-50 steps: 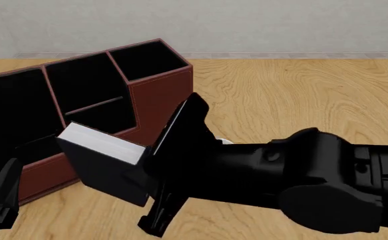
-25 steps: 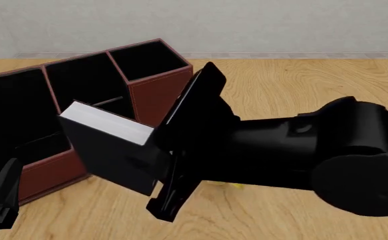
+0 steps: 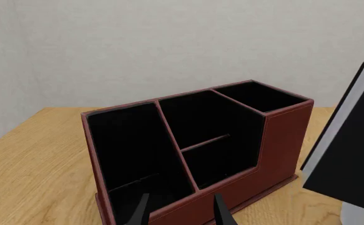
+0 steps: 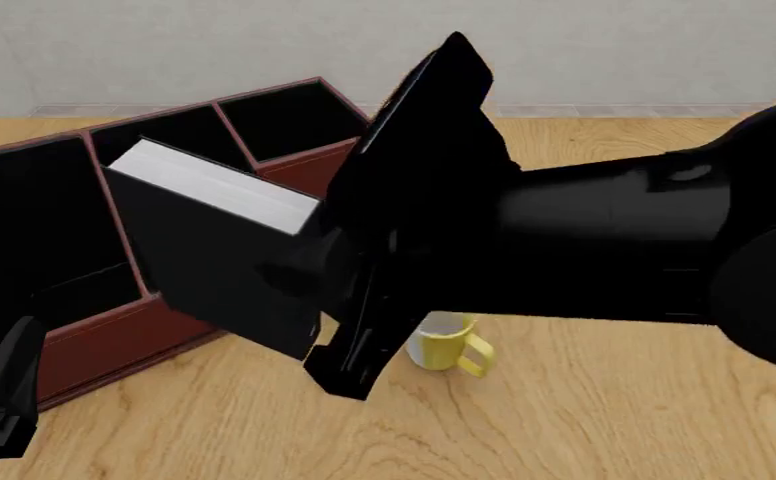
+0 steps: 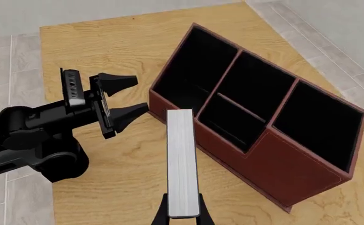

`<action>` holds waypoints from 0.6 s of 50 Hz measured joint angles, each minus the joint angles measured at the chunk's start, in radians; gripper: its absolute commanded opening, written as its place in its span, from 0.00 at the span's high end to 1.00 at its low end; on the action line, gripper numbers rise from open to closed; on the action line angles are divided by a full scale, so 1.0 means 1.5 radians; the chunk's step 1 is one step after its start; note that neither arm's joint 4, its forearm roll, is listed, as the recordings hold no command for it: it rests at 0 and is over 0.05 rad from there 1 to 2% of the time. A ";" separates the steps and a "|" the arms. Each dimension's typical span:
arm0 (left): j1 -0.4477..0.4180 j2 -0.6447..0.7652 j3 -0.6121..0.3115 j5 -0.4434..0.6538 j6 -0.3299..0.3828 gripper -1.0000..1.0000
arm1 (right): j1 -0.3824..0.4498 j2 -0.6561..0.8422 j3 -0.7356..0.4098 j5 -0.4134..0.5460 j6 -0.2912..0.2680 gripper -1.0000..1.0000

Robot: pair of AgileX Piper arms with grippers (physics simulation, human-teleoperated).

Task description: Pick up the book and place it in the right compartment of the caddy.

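My right gripper (image 4: 311, 262) is shut on the black book (image 4: 208, 262) and holds it tilted in the air, white page edges (image 4: 215, 195) up, in front of the caddy (image 4: 95, 345). The right compartment (image 4: 295, 120) is the tall end slot behind the book. In the right wrist view the book (image 5: 182, 159) sits between my fingers (image 5: 182, 219), off to one side of the caddy (image 5: 282, 173) and its right compartment (image 5: 322, 122). My left gripper (image 4: 1, 390) is open and empty, low in front of the caddy's wide end. In the left wrist view it (image 3: 180, 213) faces the caddy (image 3: 282, 140).
A yellow mug (image 4: 448, 345) stands on the table under my right arm, just right of the caddy. The caddy's middle section (image 4: 175, 160) has a shelf; the wide section (image 4: 28, 230) is at the left. The table's far edge meets a wall.
My right arm has lifted the book upward in front of the caddy, uncovering the yellow mug beneath. The left gripper has not moved.
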 measured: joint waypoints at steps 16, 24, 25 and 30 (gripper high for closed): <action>0.000 0.000 0.000 0.000 0.000 0.00 | -0.009 -0.001 -0.060 0.051 0.003 1.00; 0.000 0.000 0.000 0.000 0.000 0.00 | -0.012 0.007 -0.098 0.078 0.001 1.00; 0.000 0.000 0.000 0.000 0.000 0.00 | -0.013 0.008 -0.102 0.081 0.001 1.00; 0.000 0.000 0.000 0.000 0.000 0.00 | -0.017 0.014 -0.126 0.099 0.000 1.00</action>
